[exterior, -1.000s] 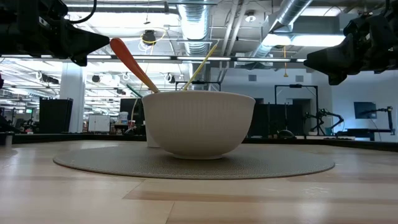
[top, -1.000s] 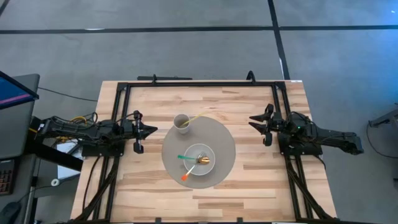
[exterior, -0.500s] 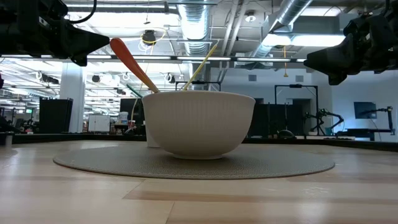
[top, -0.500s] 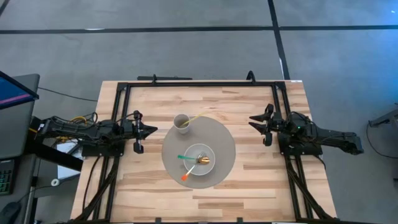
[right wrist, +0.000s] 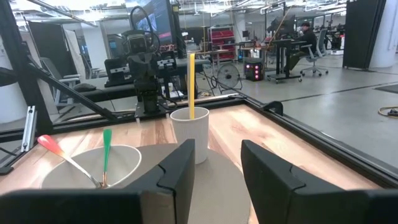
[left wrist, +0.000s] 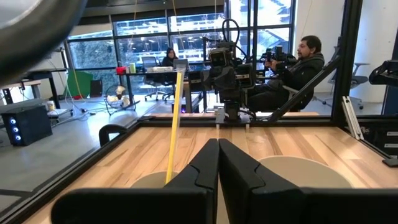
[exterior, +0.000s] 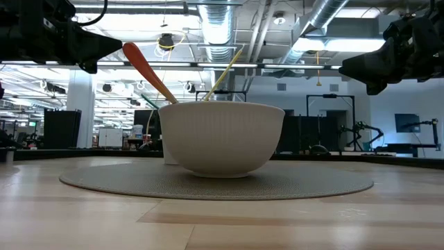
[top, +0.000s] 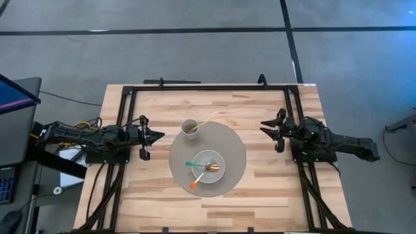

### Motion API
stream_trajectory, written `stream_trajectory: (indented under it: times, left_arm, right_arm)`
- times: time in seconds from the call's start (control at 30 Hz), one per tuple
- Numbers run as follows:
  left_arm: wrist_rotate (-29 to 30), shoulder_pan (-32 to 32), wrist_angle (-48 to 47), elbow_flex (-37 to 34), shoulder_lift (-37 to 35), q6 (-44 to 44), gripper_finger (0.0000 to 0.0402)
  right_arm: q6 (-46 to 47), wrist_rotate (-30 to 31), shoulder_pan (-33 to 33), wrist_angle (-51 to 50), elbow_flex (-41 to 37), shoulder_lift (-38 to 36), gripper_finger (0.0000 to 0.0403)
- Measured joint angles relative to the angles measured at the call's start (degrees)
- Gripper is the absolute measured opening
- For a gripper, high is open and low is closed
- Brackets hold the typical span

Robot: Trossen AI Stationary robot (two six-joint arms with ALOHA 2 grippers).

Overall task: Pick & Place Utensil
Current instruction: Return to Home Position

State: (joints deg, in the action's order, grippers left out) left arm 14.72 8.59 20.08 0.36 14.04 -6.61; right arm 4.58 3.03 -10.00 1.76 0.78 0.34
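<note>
A white bowl (top: pixel 210 168) stands on a round grey mat (top: pixel 231 146) at the table's middle. It holds an orange-handled utensil (top: pixel 197 181), a green-handled one (top: pixel 192 164) and a gold spoon head, the handles leaning on its rim. A white cup (top: pixel 190 128) on the mat's far left edge holds a yellow stick-like utensil (top: pixel 203 123) that leans on its rim. My left gripper (top: pixel 161 136) hovers shut left of the mat, level with the cup. My right gripper (top: pixel 263 127) hovers open right of the mat. In the right wrist view the cup (right wrist: pixel 189 134) and bowl (right wrist: pixel 93 165) lie ahead.
A black frame (top: pixel 208 87) runs along the table's far, left and right sides. Bare wood lies near the mat's near side (top: pixel 208 211). Beyond the table a seated person (left wrist: pixel 301 62) and office furniture show in the left wrist view.
</note>
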Motion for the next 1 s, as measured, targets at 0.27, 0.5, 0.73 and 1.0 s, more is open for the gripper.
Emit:
stream_trajectory:
  times: [0.27, 0.5, 0.73, 1.0]
  left_arm:
    - [0.0, 0.0, 0.2, 0.0, 0.0, 0.0, 0.0012]
    - [0.0, 0.0, 0.5, 0.0, 0.0, 0.0, 0.0012]
    - [0.0, 0.0, 0.6, 0.0, 0.0, 0.0, 0.0012]
    - [0.0, 0.0, 0.6, 0.0, 0.0, 0.0, 0.0012]
  right_arm:
    - [0.0, 0.0, 0.0, 0.0, 0.0, 0.0, 0.0124]
    - [0.0, 0.0, 0.0, 0.0, 0.0, 0.0, 0.0124]
    - [0.0, 0.0, 0.0, 0.0, 0.0, 0.0, 0.0124]
    - [0.0, 0.0, 0.0, 0.0, 0.0, 0.0, 0.0124]
